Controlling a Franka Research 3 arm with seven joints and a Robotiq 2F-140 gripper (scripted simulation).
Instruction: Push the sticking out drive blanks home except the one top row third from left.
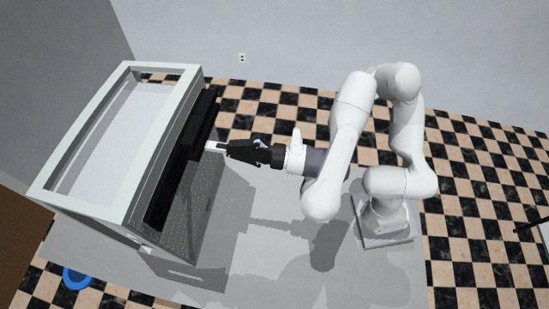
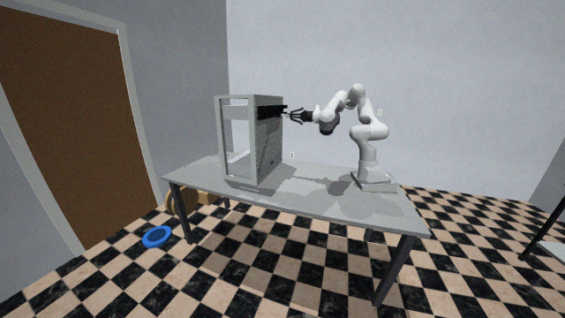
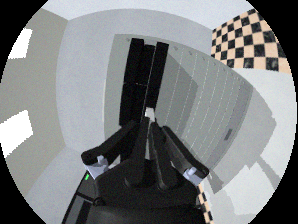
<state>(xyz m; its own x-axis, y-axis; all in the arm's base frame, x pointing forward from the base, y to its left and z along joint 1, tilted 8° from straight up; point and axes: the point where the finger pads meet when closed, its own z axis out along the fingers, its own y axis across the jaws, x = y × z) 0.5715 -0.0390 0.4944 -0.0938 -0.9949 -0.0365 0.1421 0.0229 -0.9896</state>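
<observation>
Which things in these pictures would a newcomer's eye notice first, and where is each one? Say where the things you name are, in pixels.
Probably the white robot arm (image 1: 358, 112) (image 2: 367, 132), standing at one end of the grey table (image 1: 274, 253) (image 2: 309, 199) and reaching across it. Next comes the pale rack (image 1: 86, 206) (image 2: 252, 141) at the other end, with black drive blanks standing out from its front near the top. The blue ring (image 1: 69, 281) (image 2: 146, 241) on the checkered floor also catches the eye.

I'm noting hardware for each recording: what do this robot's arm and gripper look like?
The arm is glossy white with rounded segments and thin dark joint seams; near the wrist comes a dark grey section, then a white collar. The gripper is black, with slim linked fingers and pale lavender-grey parts at its linkages. I see no cables.
</observation>
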